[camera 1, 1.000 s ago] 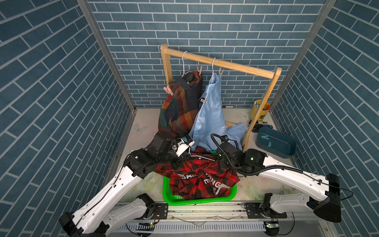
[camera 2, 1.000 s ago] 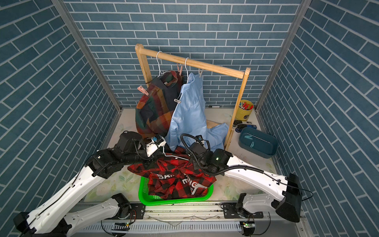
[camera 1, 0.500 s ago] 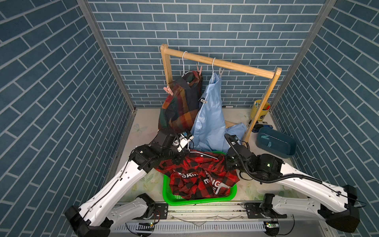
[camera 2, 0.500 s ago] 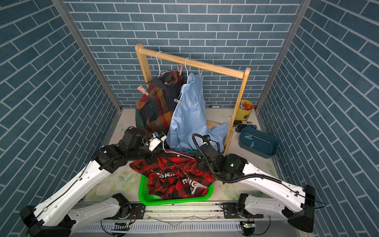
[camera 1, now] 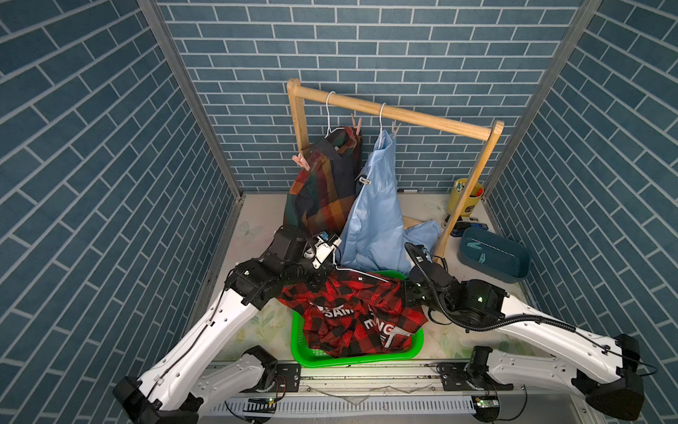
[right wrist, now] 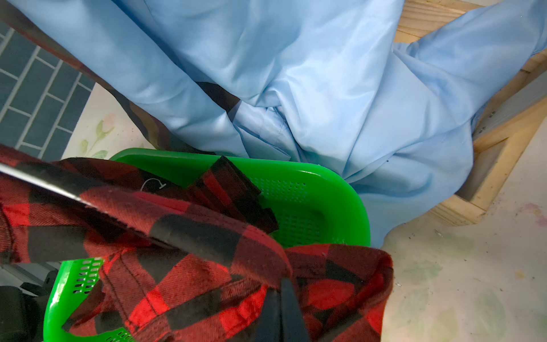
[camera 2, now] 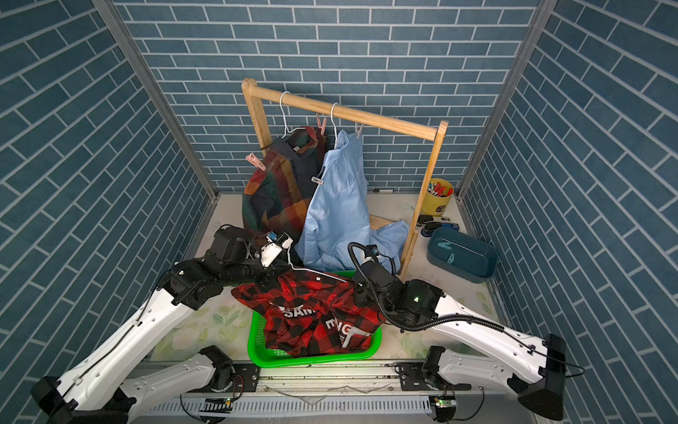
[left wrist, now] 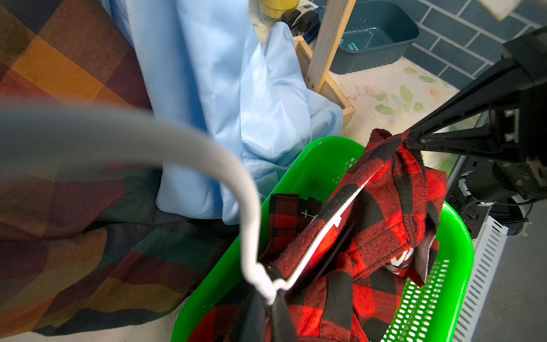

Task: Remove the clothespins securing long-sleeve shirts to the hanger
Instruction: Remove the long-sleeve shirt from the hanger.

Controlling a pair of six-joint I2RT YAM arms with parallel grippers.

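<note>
Blue-brick booth [camera 1: 367,55]: left tool [left wrist: 270,299] clamped on the hanger [left wrist: 251,207], right tool [right wrist: 281,299] pinching the check shirt [right wrist: 192,234], basket [right wrist: 296,183] right below both.

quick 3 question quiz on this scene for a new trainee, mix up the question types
1. True or false: the red check shirt is over the green basket.
2. The left gripper is shut on: A a pink clothespin, B the white hanger, C a teal bin.
3. How many shirts hang on the wooden rail?

Key: 1 true. 2 B. 3 two, the plaid shirt and the light blue shirt.
</note>
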